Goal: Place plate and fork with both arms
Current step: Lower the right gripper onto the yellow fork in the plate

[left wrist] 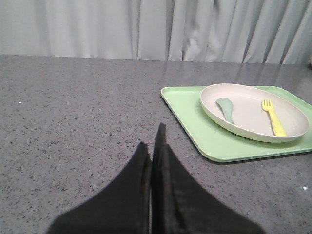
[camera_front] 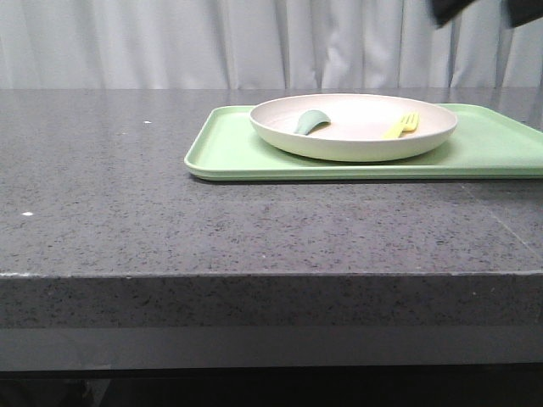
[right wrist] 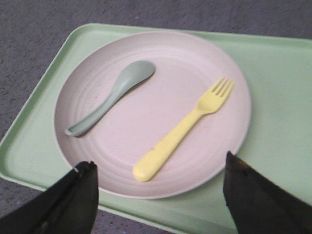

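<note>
Green tray (camera_front: 246,153) on the bench's (camera_front: 127,195) far right carries the cream plate (camera_front: 356,148). Plate holds pale-yellow fork (right wrist: 183,131) at right and grey-green spoon (right wrist: 112,95) at left, apart. Right tool (right wrist: 158,195) wide; left tool (left wrist: 153,156) closed, empty.

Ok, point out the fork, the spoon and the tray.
fork (right wrist: 181,133): right wrist view, mid handle.
spoon (right wrist: 113,95): right wrist view, on its neck.
tray (camera_front: 229,144): front view, bare floor left of the plate.
</note>
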You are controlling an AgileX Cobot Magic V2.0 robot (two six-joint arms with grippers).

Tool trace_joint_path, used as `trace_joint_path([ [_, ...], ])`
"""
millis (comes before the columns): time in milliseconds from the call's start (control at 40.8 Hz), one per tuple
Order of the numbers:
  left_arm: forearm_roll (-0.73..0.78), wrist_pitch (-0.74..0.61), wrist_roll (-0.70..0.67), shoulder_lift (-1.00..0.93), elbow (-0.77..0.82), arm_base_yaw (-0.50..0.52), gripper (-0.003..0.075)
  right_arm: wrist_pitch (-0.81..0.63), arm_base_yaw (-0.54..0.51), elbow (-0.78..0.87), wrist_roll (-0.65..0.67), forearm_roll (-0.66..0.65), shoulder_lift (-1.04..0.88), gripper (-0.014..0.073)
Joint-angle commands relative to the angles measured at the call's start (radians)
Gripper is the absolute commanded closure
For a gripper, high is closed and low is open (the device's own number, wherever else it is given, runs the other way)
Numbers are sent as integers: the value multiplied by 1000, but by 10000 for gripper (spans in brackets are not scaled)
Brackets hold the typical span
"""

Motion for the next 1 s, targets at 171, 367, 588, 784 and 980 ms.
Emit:
trace_joint_path([
  [171,0,-58,1,-3,-25,1,738,179,-9,-328,132,49,259,34],
  [367,0,-58,1,-3,-25,1,738,234,-15,-451,195,40,424,34],
  [588,0,-58,1,-3,-25,1,738,299,-15,-525,244,19,518,34],
  [784,0,-58,1,-3,-25,1,738,297,-15,-525,249,11,528,34],
  [980,0,-58,1,-3,-25,1,738,295,-15,-525,250,-7,531,34],
])
